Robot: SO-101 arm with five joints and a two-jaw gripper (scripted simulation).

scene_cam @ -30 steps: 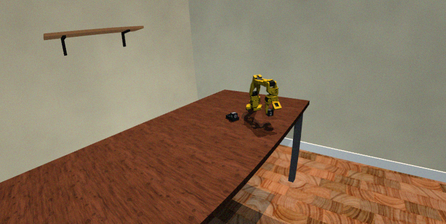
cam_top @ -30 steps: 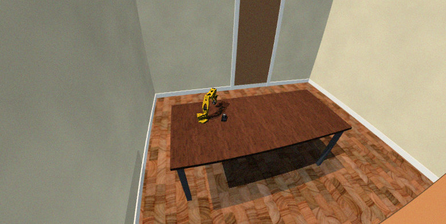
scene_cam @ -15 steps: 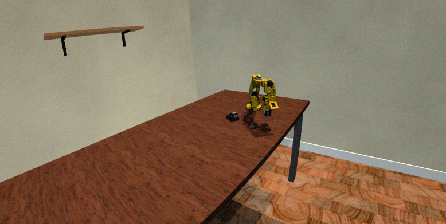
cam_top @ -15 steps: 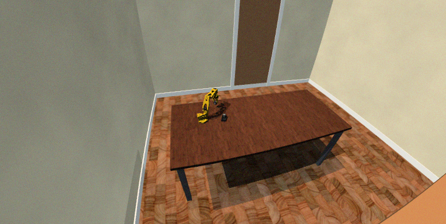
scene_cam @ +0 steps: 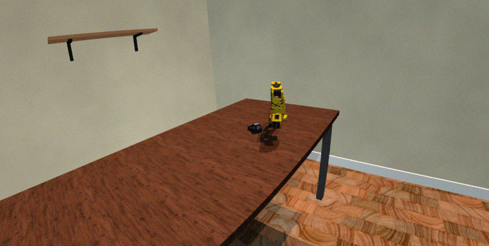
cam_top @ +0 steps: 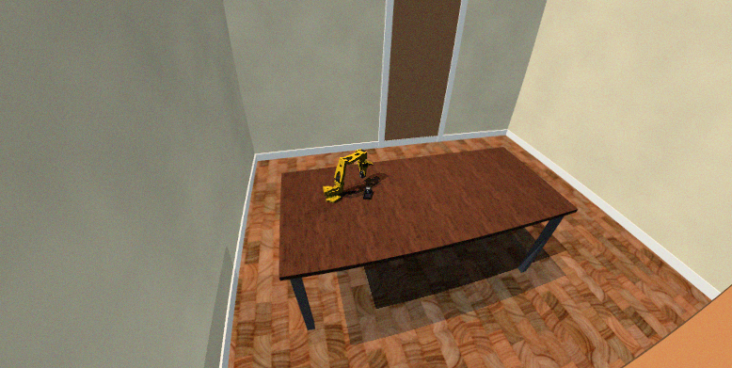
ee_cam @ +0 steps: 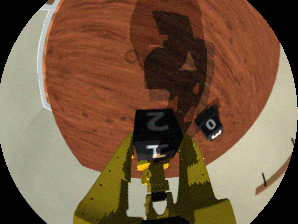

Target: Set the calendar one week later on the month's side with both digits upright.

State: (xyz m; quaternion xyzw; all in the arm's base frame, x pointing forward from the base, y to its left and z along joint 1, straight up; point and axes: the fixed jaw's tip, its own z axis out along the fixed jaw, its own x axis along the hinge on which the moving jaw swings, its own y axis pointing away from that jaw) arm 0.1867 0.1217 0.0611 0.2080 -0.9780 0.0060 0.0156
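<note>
My yellow arm's gripper (ee_cam: pixel 157 151) (cam_top: pixel 363 172) (scene_cam: pixel 275 124) is shut on a black date cube (ee_cam: pixel 156 131) and holds it in the air above the table (cam_top: pixel 435 206) (scene_cam: pixel 164 178) (ee_cam: pixel 87 63). In the wrist view the cube's top face reads 2; the face toward the camera carries a white digit I cannot read. The small dark calendar tray (cam_top: pixel 367 194) (scene_cam: pixel 254 130) lies on the table below and to the side of the gripper. The other black cube (ee_cam: pixel 208 124) sits in it and shows a 0. The month's name is too small to read.
The arm's base (cam_top: pixel 331 192) stands near the table's far left corner, close to the table edge (scene_cam: pixel 307 148). A door (cam_top: pixel 422 57) is in the back wall and a shelf (scene_cam: pixel 102 34) hangs on the side wall.
</note>
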